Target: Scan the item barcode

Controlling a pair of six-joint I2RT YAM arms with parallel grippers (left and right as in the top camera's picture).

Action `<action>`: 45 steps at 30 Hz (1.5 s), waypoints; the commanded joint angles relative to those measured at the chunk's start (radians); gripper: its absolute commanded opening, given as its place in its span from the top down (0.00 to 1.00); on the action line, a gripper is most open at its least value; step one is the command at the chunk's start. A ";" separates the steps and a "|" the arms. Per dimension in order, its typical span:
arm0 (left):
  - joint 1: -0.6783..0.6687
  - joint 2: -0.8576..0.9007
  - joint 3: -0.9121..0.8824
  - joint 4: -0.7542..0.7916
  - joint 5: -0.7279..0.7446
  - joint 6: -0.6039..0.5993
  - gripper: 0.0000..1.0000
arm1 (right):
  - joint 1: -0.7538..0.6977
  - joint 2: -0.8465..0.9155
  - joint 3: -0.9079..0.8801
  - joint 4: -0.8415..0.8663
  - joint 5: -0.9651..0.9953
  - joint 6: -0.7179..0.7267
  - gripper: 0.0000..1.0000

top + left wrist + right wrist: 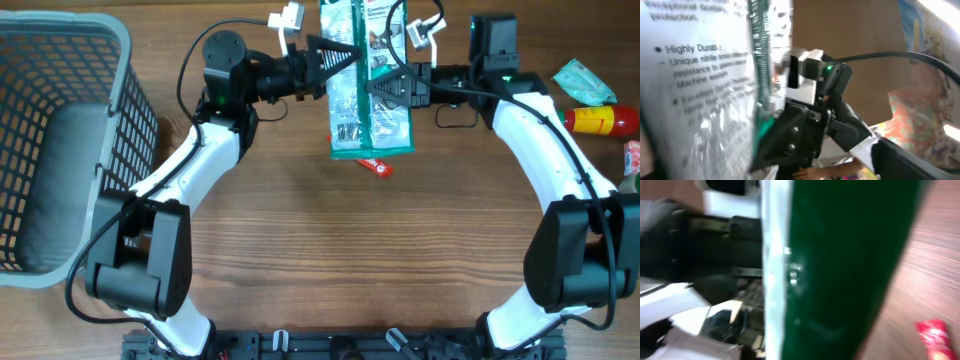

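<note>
**Flat packet held over the far side of the bench, in one tool only**

I see the packet hanging upright between the two arms, above the bench near its far edge. My right tool is clamped on the packet's right side. My left tool has its fingers spread wide at the left edge and does not seem to be pinching anything.

I judge the packet light and floppy: thin glossy film, part clear and part green, with soft contents. It will likely sag and swing, and the film looks slippery. I would take hold on a flat sealed margin, away from the print, so no finger covers the barcode. I can pick out the barcode on the packet's lower left in the overhead view, and blurred text on one face.

My count:
- one packet in hand
- one small red sachet lying under it
- one grey basket at the left
- one teal pouch and one red-and-yellow bottle at the right
- something cut off at the right edge that I cannot identify
</note>
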 commanded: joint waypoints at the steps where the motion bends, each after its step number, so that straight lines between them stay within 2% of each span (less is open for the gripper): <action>1: 0.048 -0.001 0.001 0.006 0.029 0.124 0.00 | -0.027 -0.087 0.000 -0.096 0.225 -0.090 0.95; 4: 0.077 -0.001 0.001 -0.002 0.065 0.216 0.00 | -0.029 -0.165 0.000 -0.212 0.336 -0.193 0.96; 8: 0.093 -0.001 0.001 -0.130 0.056 0.334 0.00 | -0.029 -0.299 0.000 -0.347 0.431 -0.294 0.96; 11: 0.092 -0.002 0.001 -0.374 -0.037 0.432 0.01 | -0.029 -0.415 0.000 -0.462 0.443 -0.336 0.96; 13: 0.085 -0.006 0.001 -0.563 -0.143 0.523 0.00 | -0.029 -0.481 0.000 -0.524 0.457 -0.340 0.96; 16: 0.062 -0.017 0.001 -0.848 -0.383 0.660 0.00 | -0.029 -0.565 0.000 -0.611 0.481 -0.385 0.96; 19: 0.023 -0.024 0.001 -1.044 -0.591 0.719 0.00 | -0.029 -0.640 0.000 -0.677 0.542 -0.413 0.95; 22: -0.028 -0.026 0.001 -1.152 -0.706 0.722 0.00 | -0.029 -0.719 0.000 -0.710 0.589 -0.413 0.96; 27: -0.118 -0.056 0.001 -1.227 -0.830 0.715 0.00 | -0.029 -0.837 -0.001 -0.718 0.611 -0.439 0.96; 32: -0.233 -0.181 0.001 -1.315 -1.094 0.714 0.00 | -0.029 -0.896 -0.001 -0.721 0.663 -0.438 0.96; 36: -0.333 -0.326 0.001 -1.424 -1.318 0.715 0.00 | -0.029 -0.879 -0.007 -0.703 0.679 -0.438 0.96; 40: -0.389 -0.423 0.000 -1.536 -1.472 0.714 0.00 | -0.029 -0.828 -0.054 -0.627 0.704 -0.434 0.95; 43: -0.409 -0.479 0.000 -1.634 -1.546 0.712 0.00 | -0.028 -0.760 -0.068 -0.555 0.735 -0.418 0.95; 45: -0.410 -0.517 0.000 -1.703 -1.576 0.661 0.00 | -0.026 -0.721 -0.068 -0.515 0.740 -0.402 0.95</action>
